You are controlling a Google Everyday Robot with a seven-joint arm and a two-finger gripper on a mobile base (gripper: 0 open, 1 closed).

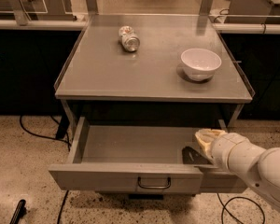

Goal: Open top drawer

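The drawer (130,177) is pulled far out from under the grey table, and its shallow grey inside shows bare. Its flat front carries a small dark loop handle (154,183) at the centre. My gripper (192,156) reaches in from the right, and its pale tip sits over the drawer near the right front corner, just behind the front panel. My white arm (252,164) hides the drawer's right end.
A grey table top (107,73) holds a tipped can (129,38) at the back and a white bowl (200,63) at the right. Dark cabinets stand on both sides. Black cables (37,134) lie on the speckled floor.
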